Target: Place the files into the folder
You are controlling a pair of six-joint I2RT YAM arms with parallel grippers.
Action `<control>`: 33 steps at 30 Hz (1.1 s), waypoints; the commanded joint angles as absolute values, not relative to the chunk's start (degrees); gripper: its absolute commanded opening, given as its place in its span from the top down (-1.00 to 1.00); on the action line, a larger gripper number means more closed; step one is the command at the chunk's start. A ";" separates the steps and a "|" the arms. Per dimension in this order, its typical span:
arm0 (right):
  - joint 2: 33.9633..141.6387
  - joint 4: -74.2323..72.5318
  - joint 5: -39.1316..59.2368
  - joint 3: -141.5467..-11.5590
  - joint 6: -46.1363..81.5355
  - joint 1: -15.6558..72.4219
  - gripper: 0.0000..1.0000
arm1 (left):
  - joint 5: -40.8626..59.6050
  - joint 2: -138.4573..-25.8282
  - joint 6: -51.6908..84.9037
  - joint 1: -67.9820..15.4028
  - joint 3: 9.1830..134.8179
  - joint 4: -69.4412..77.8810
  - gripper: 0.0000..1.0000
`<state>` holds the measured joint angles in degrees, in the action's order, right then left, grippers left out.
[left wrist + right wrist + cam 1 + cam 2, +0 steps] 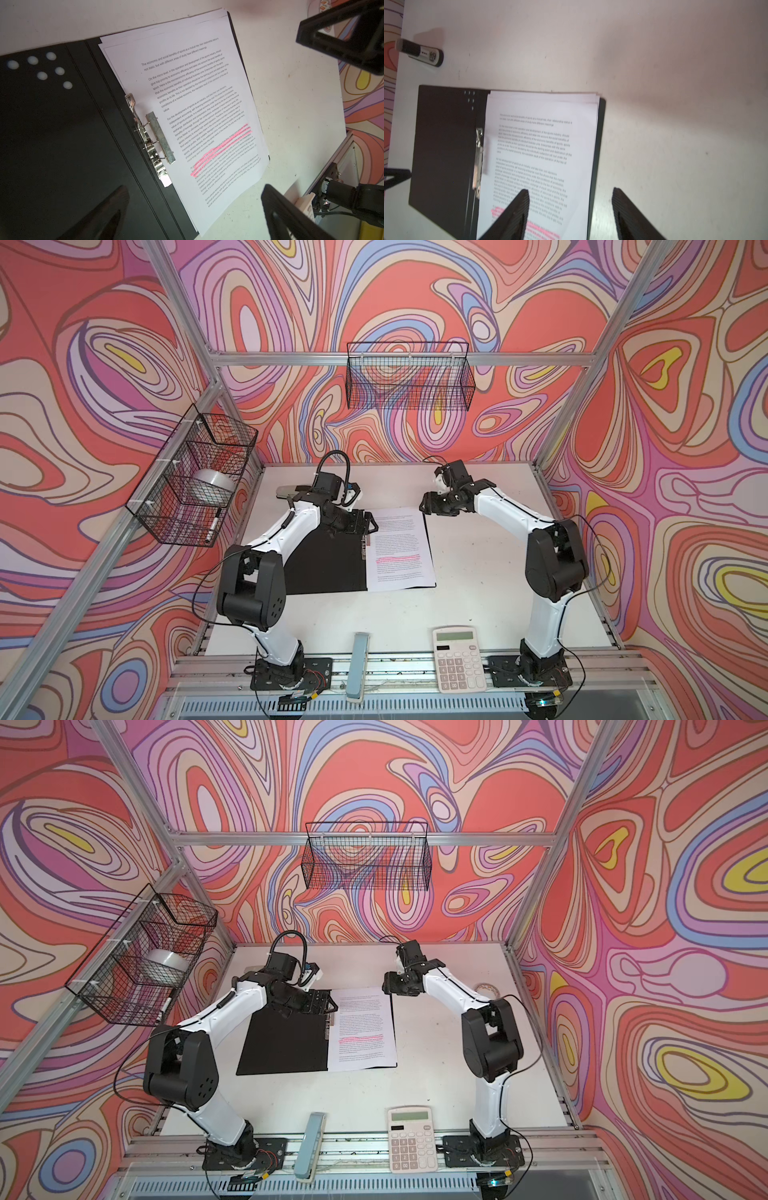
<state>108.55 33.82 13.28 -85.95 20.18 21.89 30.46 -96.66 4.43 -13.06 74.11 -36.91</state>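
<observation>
The folder [324, 560] [286, 1044] lies open and flat on the white table, black inside up. The files [399, 547] [363, 1027], white sheets with a pink highlighted line, lie on its right half. The metal clip [153, 141] [479, 162] sits at the spine, its flat bar over the files' [197, 116] inner edge. My left gripper [369, 523] [195, 189] hovers open over the far end of the spine, holding nothing. My right gripper [426, 506] [570, 191] stands open above the files' [542, 145] far right corner, empty.
A white calculator [459, 659] and a pale blue stapler [359, 664] lie at the front edge. A small black-and-silver device [423, 53] lies behind the folder. A tape roll [487, 988] sits at the right. Wire baskets hang on the left wall [195, 481] and back wall [409, 377].
</observation>
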 commanded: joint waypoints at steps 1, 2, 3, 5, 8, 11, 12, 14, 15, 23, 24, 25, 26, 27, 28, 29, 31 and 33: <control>104.97 34.25 17.88 -79.08 23.37 22.36 -0.30 | 29.31 -95.98 2.75 -12.75 72.91 -40.52 -1.00; 103.72 34.42 18.48 -76.85 23.91 22.50 -0.28 | 29.14 -96.02 2.56 -12.74 72.70 -40.43 -1.00; 102.64 34.44 18.91 -75.09 24.40 22.66 -0.26 | 29.15 -96.06 2.59 -12.74 72.56 -40.36 -1.00; 100.63 35.15 19.29 -71.78 25.06 23.12 -0.18 | 29.17 -96.24 2.74 -12.74 72.12 -39.84 -1.00; 98.39 35.29 19.43 -68.26 25.90 24.53 -0.16 | 28.94 -96.33 3.09 -12.66 71.55 -38.79 -1.00; 97.18 35.84 19.07 -65.84 26.77 25.98 -0.12 | 28.73 -96.76 3.33 -12.59 71.13 -37.93 -1.00; 97.00 35.96 19.24 -65.24 26.81 26.33 -0.09 | 28.74 -96.98 3.36 -12.57 71.10 -37.71 -1.00; 96.70 36.24 18.96 -63.88 27.23 27.12 -0.07 | 29.04 -97.53 3.51 -12.57 70.80 -37.29 -1.00; 96.68 36.26 18.98 -63.34 27.33 27.44 -0.05 | 29.20 -97.71 3.68 -12.57 70.59 -37.10 -1.00; 97.29 36.66 17.79 -60.36 28.73 29.90 -0.03 | 30.81 -98.09 2.34 -12.48 69.48 -36.11 -1.00; 97.45 36.47 17.93 -60.21 28.83 30.33 -0.03 | 30.88 -98.03 2.24 -12.48 69.36 -36.21 -1.00; 97.56 36.56 17.78 -60.21 28.98 30.85 -0.03 | 30.94 -97.95 2.11 -12.48 69.27 -36.21 -1.00; 97.69 36.48 17.75 -60.21 29.12 31.17 -0.03 | 31.00 -97.84 1.98 -12.48 69.13 -36.14 -1.00; 97.89 36.55 17.67 -60.13 29.22 31.45 -0.03 | 30.96 -97.73 1.94 -12.48 69.05 -36.10 -1.00; 98.14 36.41 17.67 -60.07 29.43 31.63 -0.03 | 31.01 -97.73 1.85 -12.48 68.92 -36.12 -1.00; 98.46 36.36 17.67 -60.03 29.49 31.80 -0.03 | 31.04 -97.73 1.78 -12.48 68.91 -36.04 -1.00; 99.13 36.28 17.41 -60.03 29.57 32.14 -0.04 | 31.09 -97.84 1.76 -12.48 68.82 -36.05 -1.00; 99.57 36.23 17.25 -60.07 29.60 32.51 -0.04 | 31.17 -97.93 1.92 -12.48 68.82 -36.04 -1.00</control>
